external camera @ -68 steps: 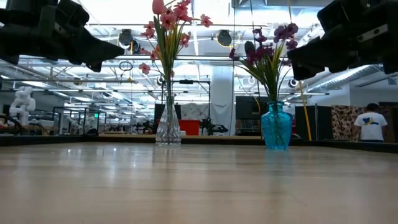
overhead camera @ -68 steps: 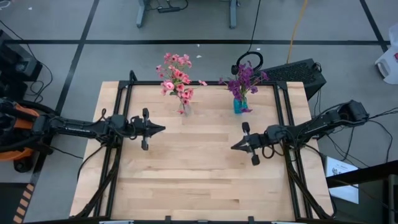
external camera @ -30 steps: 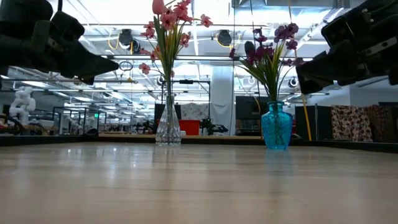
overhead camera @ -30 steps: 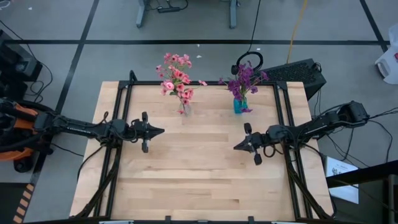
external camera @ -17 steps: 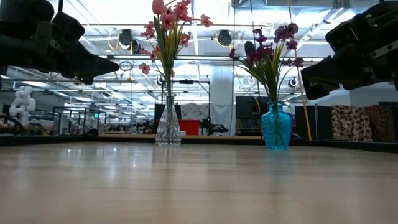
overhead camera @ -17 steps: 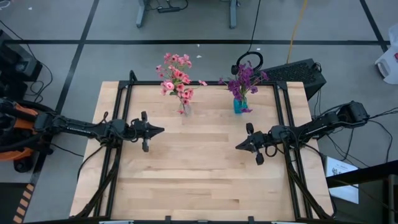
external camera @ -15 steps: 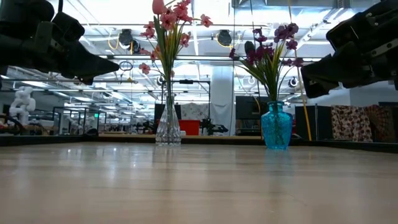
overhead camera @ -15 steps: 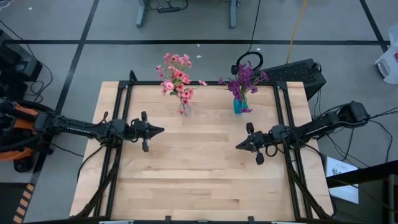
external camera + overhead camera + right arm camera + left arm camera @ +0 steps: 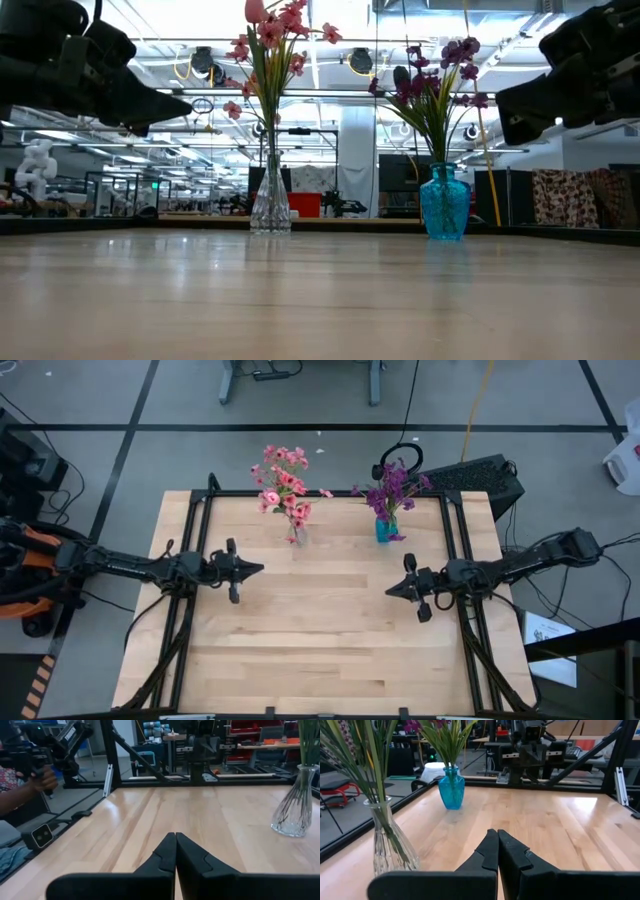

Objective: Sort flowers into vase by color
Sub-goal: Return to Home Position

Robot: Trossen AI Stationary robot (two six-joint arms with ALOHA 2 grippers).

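**Flowers sorted, both arms off the vases**

I see the pink flowers (image 9: 283,485) standing in the clear glass vase (image 9: 295,536) at the far edge of the table (image 9: 320,650). The purple flowers (image 9: 392,485) stand in the blue vase (image 9: 383,530), nearer the right arm. My left gripper (image 9: 258,569) hangs above the table's left side with its fingers pressed together on nothing. My right gripper (image 9: 391,591) hangs over the right side, likewise closed.

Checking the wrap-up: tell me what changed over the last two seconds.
The right gripper, shut and empty, drew back toward its side of the table. The left gripper, also shut, barely shifted. Unchanged: pink flowers in the clear vase, purple flowers in the blue vase.
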